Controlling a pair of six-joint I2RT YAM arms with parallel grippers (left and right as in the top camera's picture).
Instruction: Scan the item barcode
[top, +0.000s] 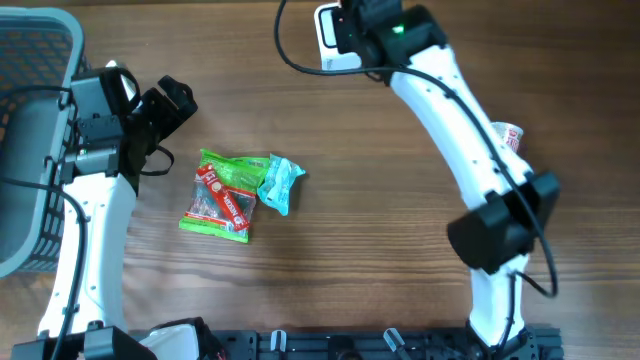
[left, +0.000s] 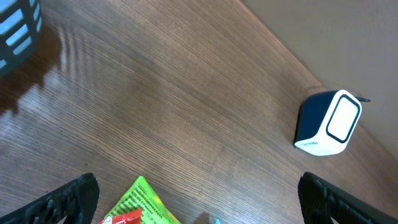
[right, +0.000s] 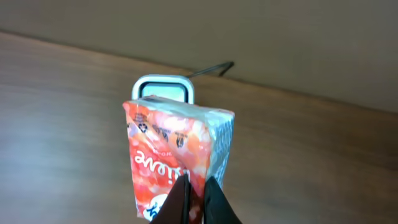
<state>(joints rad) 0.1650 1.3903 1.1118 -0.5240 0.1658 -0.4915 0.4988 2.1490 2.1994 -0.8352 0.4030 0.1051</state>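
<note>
In the right wrist view my right gripper (right: 198, 194) is shut on the lower edge of a red-orange snack packet (right: 174, 152). It holds the packet upright in front of the white-faced barcode scanner (right: 163, 89), which shows just behind the packet's top. From overhead the scanner (top: 330, 38) stands at the table's far edge, with the right wrist over it and the packet hidden. My left gripper (left: 199, 211) is open with nothing between its fingers. It hovers just beyond the far end of a green packet (left: 140, 204). The scanner (left: 328, 122) also shows at the right of the left wrist view.
A green packet with red labels (top: 222, 195) and a teal packet (top: 281, 183) lie together at the table's middle left. A grey basket (top: 30, 150) stands at the left edge. A small red-and-white item (top: 512, 135) peeks out beside the right arm.
</note>
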